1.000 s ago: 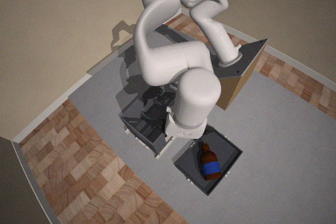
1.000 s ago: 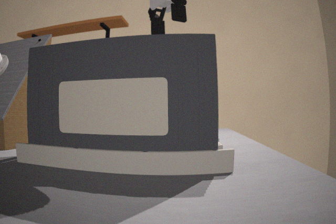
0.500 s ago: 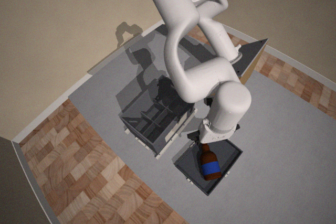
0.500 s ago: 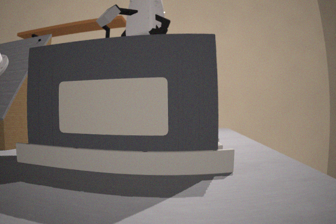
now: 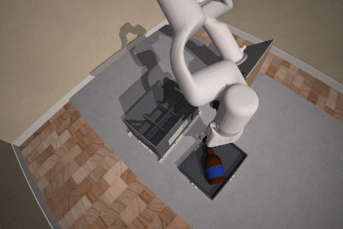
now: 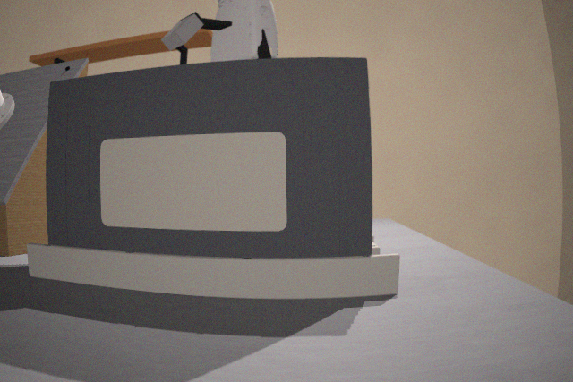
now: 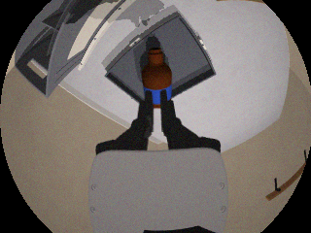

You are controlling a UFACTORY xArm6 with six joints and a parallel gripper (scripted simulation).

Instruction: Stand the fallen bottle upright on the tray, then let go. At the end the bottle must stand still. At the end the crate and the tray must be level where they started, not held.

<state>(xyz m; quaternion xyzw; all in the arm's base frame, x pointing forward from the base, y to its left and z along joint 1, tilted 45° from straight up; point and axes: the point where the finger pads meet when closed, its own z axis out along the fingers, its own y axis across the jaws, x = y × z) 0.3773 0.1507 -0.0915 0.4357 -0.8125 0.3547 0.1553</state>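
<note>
A brown bottle (image 5: 214, 169) (image 7: 155, 77) with a blue label lies on its side in the dark grey tray (image 5: 190, 167) (image 7: 189, 46), neck towards the crate. My gripper (image 5: 207, 144) (image 7: 156, 99) hangs above the bottle near its neck end. Its fingers are partly open with nothing between them, clear of the bottle. The grey crate (image 5: 155, 140) (image 6: 208, 96) (image 7: 52, 58) with inner dividers stands beside the tray. In the exterior view the crate hides the tray, the bottle and my fingertips.
The arm's wedge-shaped pedestal (image 5: 256, 54) (image 6: 22, 114) stands behind the crate. A wooden shelf (image 6: 115, 46) runs along the wall. The grey mat (image 5: 276, 165) is bordered by wood flooring (image 5: 83, 171).
</note>
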